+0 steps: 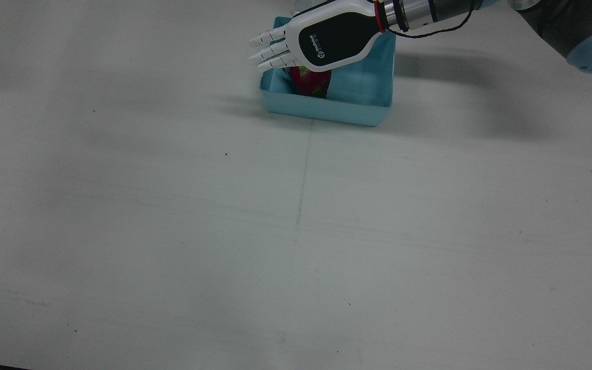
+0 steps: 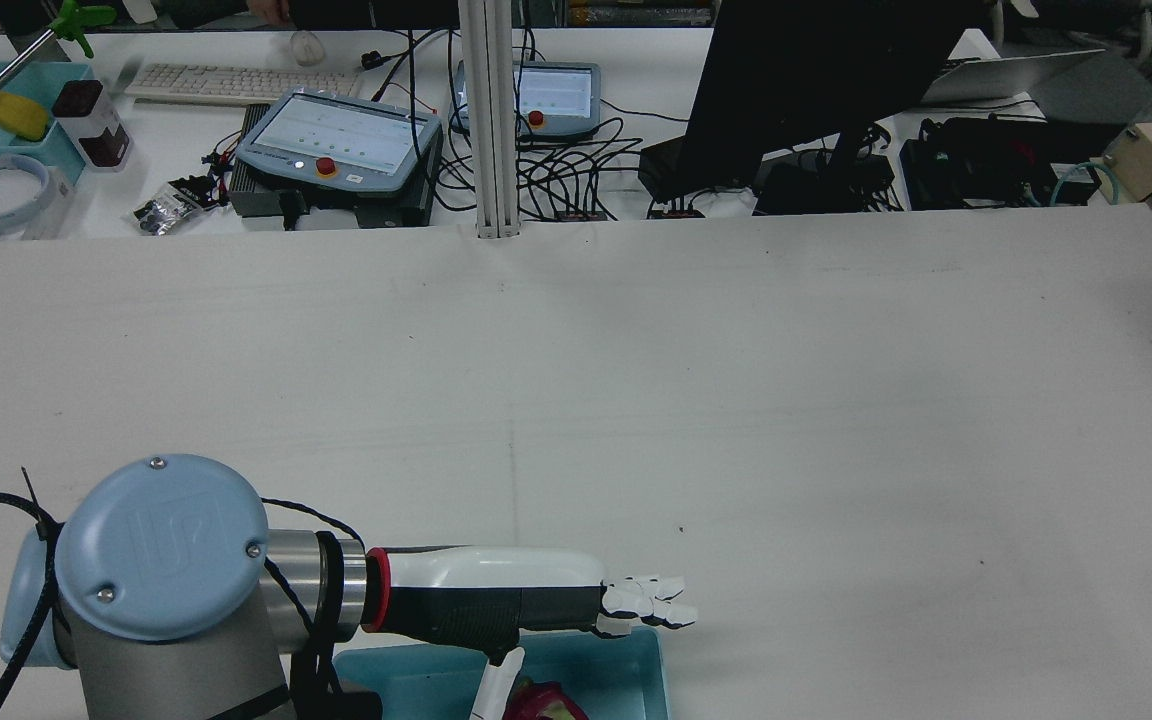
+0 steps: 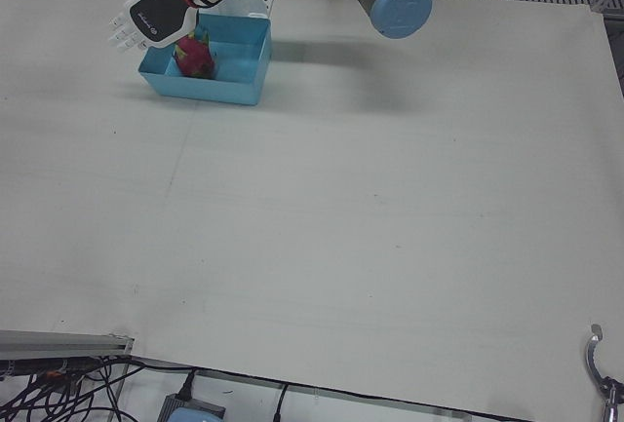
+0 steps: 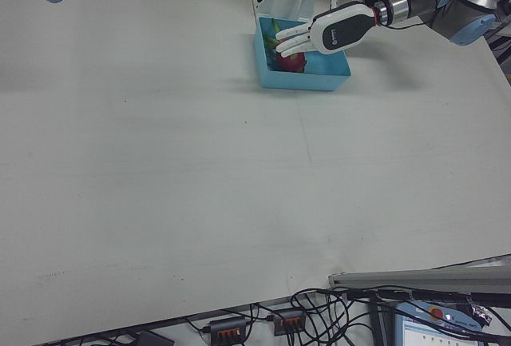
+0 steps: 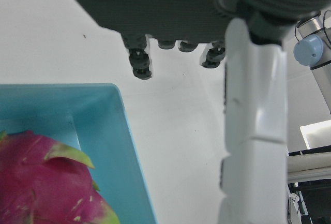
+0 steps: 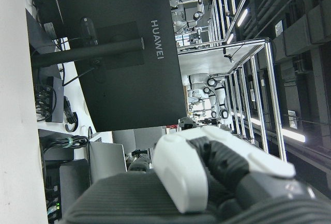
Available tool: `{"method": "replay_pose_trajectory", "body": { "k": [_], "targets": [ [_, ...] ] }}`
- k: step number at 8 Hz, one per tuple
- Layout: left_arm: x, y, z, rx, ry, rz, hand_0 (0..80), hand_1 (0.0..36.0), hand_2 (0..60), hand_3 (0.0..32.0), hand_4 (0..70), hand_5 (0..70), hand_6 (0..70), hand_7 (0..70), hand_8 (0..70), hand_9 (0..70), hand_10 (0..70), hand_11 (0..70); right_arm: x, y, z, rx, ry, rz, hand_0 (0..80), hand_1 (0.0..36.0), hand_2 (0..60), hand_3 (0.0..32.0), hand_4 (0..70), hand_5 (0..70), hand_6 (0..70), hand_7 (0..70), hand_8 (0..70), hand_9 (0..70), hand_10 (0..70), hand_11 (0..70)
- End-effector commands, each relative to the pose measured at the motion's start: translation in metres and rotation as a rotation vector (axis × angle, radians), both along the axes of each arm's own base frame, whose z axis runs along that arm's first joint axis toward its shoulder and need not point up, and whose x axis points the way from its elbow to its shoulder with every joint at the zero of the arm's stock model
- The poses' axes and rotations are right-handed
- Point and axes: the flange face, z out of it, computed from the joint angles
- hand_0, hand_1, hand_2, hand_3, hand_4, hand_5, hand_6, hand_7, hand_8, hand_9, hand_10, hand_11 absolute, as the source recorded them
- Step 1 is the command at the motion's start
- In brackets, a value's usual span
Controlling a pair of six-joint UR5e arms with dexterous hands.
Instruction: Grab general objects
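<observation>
- Left half of the table (image 1: pixel 121 205) in the front view is bare, nothing there to pick.
- Dragon fruit (image 1: pixel 310 81) lies inside the blue bin (image 1: pixel 357 110), toward its left end in that view, partly hidden under my left hand (image 1: pixel 321 41).
- Left hand hovers flat over the bin, fingers (image 1: pixel 267 50) stretched out straight and spread, holding nothing; fingertips reach past the bin's left wall (hand camera shows them over bare table).
- Step in hand, as I read it: leave the fruit in the bin and draw the open hand away. I'd keep the fingers open and the thumb clear of the fruit and the bin wall.
- Risk: leafy scales are slippery, so wrap rather than pinch.
- Right hand (image 6: pixel 207 182): only its own camera shows it, aimed at a monitor; finger state I cannot tell.
</observation>
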Motion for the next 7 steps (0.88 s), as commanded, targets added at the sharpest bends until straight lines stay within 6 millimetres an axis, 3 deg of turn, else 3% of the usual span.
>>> {"method": "replay_pose_trajectory", "body": {
  "k": [1,2,3,4,5,7],
  "targets": [
    [-0.011,-0.007,-0.002,0.001,-0.001,-0.018,60.0,22.1,0.0,0.0,0.0,8.6,0.0,2.8,0.0,0.2,0.0,2.4,0.000,0.000,0.000,0.000,0.000,0.000,0.0,0.0,0.0,0.0,0.0,0.0,0.0,0.0,0.0,0.0,0.0,0.0],
    [-0.024,-0.029,0.001,-0.007,-0.011,-0.064,59.3,21.3,0.0,0.0,0.0,8.3,0.0,2.0,0.0,0.0,0.0,2.4,0.000,0.000,-0.001,0.001,0.000,-0.002,0.0,0.0,0.0,0.0,0.0,0.0,0.0,0.0,0.0,0.0,0.0,0.0],
    [-0.050,-0.059,0.002,-0.007,-0.011,-0.135,58.9,21.7,0.0,0.0,0.0,9.5,0.0,2.5,0.0,0.0,0.0,2.4,0.000,0.000,-0.001,0.001,0.000,0.000,0.0,0.0,0.0,0.0,0.0,0.0,0.0,0.0,0.0,0.0,0.0,0.0],
    [-0.077,-0.090,0.006,-0.017,-0.010,-0.200,62.3,26.3,0.0,1.8,0.0,14.0,0.0,2.9,0.0,0.0,0.9,4.5,0.000,0.000,-0.001,0.001,0.000,0.000,0.0,0.0,0.0,0.0,0.0,0.0,0.0,0.0,0.0,0.0,0.0,0.0],
    [-0.091,-0.117,0.011,-0.029,-0.004,-0.245,69.4,29.2,0.0,1.4,0.0,14.4,0.0,3.8,0.0,0.0,1.2,5.3,0.000,0.000,0.000,0.000,0.000,0.000,0.0,0.0,0.0,0.0,0.0,0.0,0.0,0.0,0.0,0.0,0.0,0.0],
    [-0.099,-0.159,0.024,-0.063,0.005,-0.303,69.6,29.2,0.0,1.0,0.0,10.4,0.0,4.3,0.0,0.0,1.6,5.7,0.000,0.000,0.000,0.000,0.000,0.000,0.0,0.0,0.0,0.0,0.0,0.0,0.0,0.0,0.0,0.0,0.0,0.0]
  ]
}}
